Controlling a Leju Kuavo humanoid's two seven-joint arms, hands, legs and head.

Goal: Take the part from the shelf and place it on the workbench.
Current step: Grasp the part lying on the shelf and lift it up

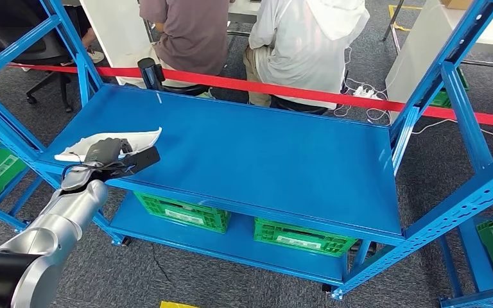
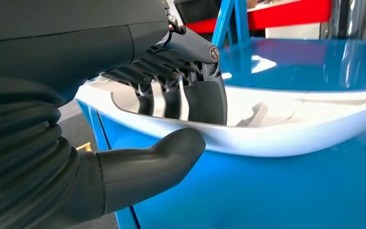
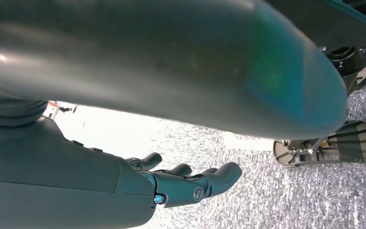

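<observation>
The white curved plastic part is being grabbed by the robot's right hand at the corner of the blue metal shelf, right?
Not quite: it is the left hand that grips the white curved plastic part, fingers inside its rim and thumb under it, as the head view and left wrist view show. The rest holds: it sits at the corner of the blue metal shelf. The right hand hangs over the floor, holding nothing.

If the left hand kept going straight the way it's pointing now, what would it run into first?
Already gripping the white curved plastic part, the left hand points across the blue metal shelf; its path looks free, though depth is unclear.
</observation>
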